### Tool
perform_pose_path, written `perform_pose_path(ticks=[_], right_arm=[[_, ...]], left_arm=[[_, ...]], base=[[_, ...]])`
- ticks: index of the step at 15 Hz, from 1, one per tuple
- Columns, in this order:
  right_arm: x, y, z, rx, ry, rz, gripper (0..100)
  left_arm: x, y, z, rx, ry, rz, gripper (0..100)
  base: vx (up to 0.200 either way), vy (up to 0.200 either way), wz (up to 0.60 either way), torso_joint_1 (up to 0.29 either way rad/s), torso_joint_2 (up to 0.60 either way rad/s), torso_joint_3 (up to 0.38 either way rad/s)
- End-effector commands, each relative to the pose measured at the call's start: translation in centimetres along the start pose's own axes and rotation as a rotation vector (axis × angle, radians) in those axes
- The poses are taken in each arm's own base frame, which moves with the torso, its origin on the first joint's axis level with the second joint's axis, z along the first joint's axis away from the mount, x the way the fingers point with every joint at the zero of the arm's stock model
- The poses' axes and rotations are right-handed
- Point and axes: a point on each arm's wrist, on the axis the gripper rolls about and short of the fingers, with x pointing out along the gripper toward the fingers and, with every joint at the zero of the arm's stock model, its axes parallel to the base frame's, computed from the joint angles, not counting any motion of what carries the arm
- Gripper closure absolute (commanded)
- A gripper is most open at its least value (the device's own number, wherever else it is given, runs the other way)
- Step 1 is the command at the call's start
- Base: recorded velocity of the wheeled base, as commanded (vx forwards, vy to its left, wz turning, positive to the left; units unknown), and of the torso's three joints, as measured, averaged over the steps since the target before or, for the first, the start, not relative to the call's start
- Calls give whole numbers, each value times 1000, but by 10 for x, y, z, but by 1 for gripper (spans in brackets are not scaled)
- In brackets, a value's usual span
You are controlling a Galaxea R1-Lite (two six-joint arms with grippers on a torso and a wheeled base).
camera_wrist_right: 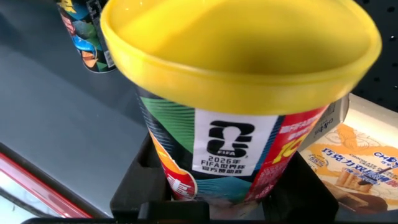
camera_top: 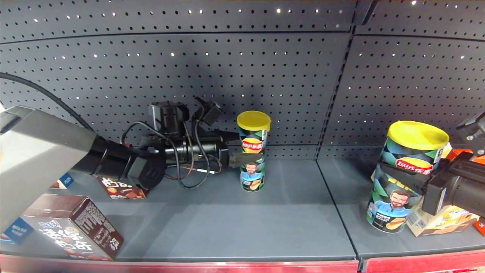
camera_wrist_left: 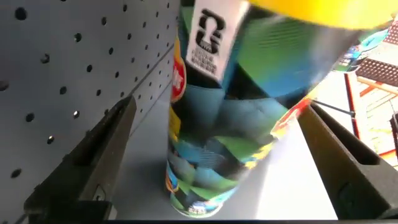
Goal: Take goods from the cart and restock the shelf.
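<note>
Two chip cans with yellow lids are on the grey shelf (camera_top: 288, 212). The smaller-looking can (camera_top: 252, 151) (camera_wrist_left: 217, 143) stands upright near the pegboard. My left gripper (camera_top: 250, 157) (camera_wrist_left: 219, 109) is open around its middle, one finger (camera_wrist_left: 93, 162) on each side with a gap showing. At the right, the second can (camera_top: 407, 174) (camera_wrist_right: 236, 112) leans slightly, low over the shelf, with my right gripper (camera_top: 398, 178) (camera_wrist_right: 205, 199) shut on its body. Whether its base touches the shelf I cannot tell. The first can (camera_wrist_right: 87, 31) also appears in the right wrist view.
Brown cookie boxes (camera_top: 75, 227) (camera_top: 121, 188) lie at the shelf's left. A beige snack box (camera_top: 441, 222) (camera_wrist_right: 354, 168) sits right behind the held can. The pegboard wall (camera_top: 242, 68) closes the back and a red strip (camera_top: 182, 265) marks the front edge.
</note>
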Motion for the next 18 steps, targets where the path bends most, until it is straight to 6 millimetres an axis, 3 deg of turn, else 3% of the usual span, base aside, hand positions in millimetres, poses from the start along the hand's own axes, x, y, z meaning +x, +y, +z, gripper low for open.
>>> perform_pose_path(ticks=[1,11,12,16,18], right_arm=[[1,0,0,0,2,1,100],[0,1,-4,2,12,4,100],[0,1,-4,2,12,4,100],[-2,2,-7,3,22,7,100],[-2,2,-7,3,18,6,100]], left_arm=[[9,8,-11,-11,10,-6,0],[18,14,-12,7,-7,-23,0],[18,14,-13,7,-7,-26,100],[16,11,-11,7,-8,-23,100],[9,4,2,24,-23,-24,100]], base=[[0,0,0,0,0,0],[0,0,0,0,0,0],[0,0,0,0,0,0],[0,0,0,0,0,0],[0,0,0,0,0,0]])
